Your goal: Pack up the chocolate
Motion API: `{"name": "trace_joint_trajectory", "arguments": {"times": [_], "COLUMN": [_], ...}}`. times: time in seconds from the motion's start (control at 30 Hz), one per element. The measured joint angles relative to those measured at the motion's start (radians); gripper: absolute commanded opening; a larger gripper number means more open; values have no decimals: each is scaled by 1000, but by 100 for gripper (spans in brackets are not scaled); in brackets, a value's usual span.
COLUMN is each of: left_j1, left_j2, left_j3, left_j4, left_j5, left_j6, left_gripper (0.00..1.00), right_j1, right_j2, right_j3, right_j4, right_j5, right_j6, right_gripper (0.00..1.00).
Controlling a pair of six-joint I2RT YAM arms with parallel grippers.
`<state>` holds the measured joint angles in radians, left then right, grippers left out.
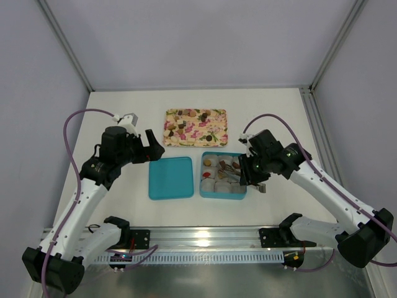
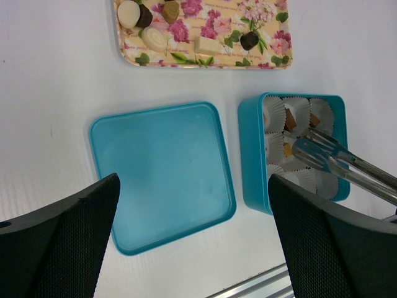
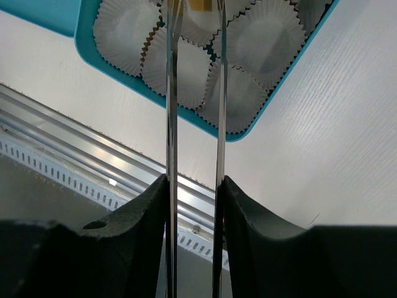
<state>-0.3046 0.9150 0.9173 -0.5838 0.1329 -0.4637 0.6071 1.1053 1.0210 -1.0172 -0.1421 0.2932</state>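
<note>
Nearest the arms, the right tool [image 3: 193,183] is clamped on a pair of metal tongs [image 2: 335,162], one finger against each blade, and the blades run forward with a narrow gap between them, out over the teal box [image 2: 251,155]. The box is lined with crinkled paper cups [image 3: 121,28], and the near row sits bare, nothing in those cups at all. Further in, the chocolate [image 2: 289,120] starts to show: three pieces in the far row and two in the middle row, an orange-tan one right by the tong tips. Whether the tongs are pinching that piece or have let it go, I cannot tell, because the tips are cut off at the edge of the wrist view. Beside the box on the white desk [image 2: 56,93] lies the teal lid [image 2: 161,174], flat and off. The left tool [image 2: 193,180] hangs above it with its fingers spread as wide as they go, holding nothing. At the far side, the flowered tray [image 2: 186,62] has well over a dozen pieces of chocolate waiting, white, cream, brown and dark. So I'd call this just over halfway: five cups filled, four empty, the tray to be cleared and the lid to go on.
</note>
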Motion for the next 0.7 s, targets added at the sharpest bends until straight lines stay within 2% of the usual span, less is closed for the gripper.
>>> {"name": "trace_joint_trajectory", "arguments": {"times": [0.33,0.7], "left_j1": [0,0], "left_j2": [0,0], "left_j3": [0,0], "left_j4": [0,0], "left_j5": [0,0], "left_j6": [0,0], "left_gripper": [100,100], "right_j1": [0,-17], "right_j2": [98,496], "right_j3": [241,587], "right_j4": [-30,29], "right_j5": [6,29], "right_j6": [-39,-120], "right_gripper": [41,42]}}
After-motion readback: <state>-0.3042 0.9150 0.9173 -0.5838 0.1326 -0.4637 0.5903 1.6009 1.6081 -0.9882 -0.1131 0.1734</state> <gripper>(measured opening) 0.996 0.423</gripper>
